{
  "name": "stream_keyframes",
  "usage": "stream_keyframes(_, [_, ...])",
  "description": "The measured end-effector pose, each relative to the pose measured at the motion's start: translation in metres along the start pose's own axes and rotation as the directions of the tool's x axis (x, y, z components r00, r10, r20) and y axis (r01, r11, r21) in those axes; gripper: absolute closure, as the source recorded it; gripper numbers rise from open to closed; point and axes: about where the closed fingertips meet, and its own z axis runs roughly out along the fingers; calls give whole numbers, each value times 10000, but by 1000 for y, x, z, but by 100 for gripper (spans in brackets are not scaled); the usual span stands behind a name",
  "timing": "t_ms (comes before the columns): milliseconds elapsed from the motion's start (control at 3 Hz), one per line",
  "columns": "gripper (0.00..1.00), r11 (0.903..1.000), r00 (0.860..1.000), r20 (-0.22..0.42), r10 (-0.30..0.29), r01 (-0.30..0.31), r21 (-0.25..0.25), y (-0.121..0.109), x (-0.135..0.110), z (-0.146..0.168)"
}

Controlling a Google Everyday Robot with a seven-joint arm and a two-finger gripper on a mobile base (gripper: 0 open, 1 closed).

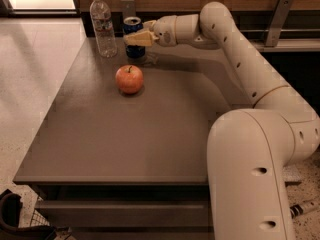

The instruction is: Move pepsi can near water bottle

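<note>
Pepsi can, the small dark-blue metal one with the silver top, is standing up straight at the far end of the flat grey-brown table. The gripper on the end of the robot's 1 white arm is holding the can around its middle, with tan fingers pressing on its sides. I cannot tell if the can's bottom is touching the table or hanging just above it.

The tall, clear plastic water bottle with the white cap is standing just beside the can, on the side away from the arm. A small gap is showing between the 2. So the bottle is waiting right where the gripper is pointing.

A round red apple is sitting closer to the camera, apart from both and not blocking anything.

I think the can is looking close enough. The next move is probably calling for a gentle set-down and letting go, without tipping the thin bottle.
</note>
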Motion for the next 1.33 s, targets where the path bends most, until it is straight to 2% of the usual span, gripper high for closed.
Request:
stream_keyframes(333, [100, 9995, 9990, -309, 313, -314, -10, -2, 14, 15])
stream_keyframes(667, [83, 9995, 9990, -301, 316, -318, -59, -1, 14, 18])
stream_keyframes(1000, [52, 9994, 9990, -302, 325, -329, -132, 1, 15, 23])
stream_keyframes(1333, [29, 9993, 9990, -304, 333, -338, -173, 3, 15, 26])
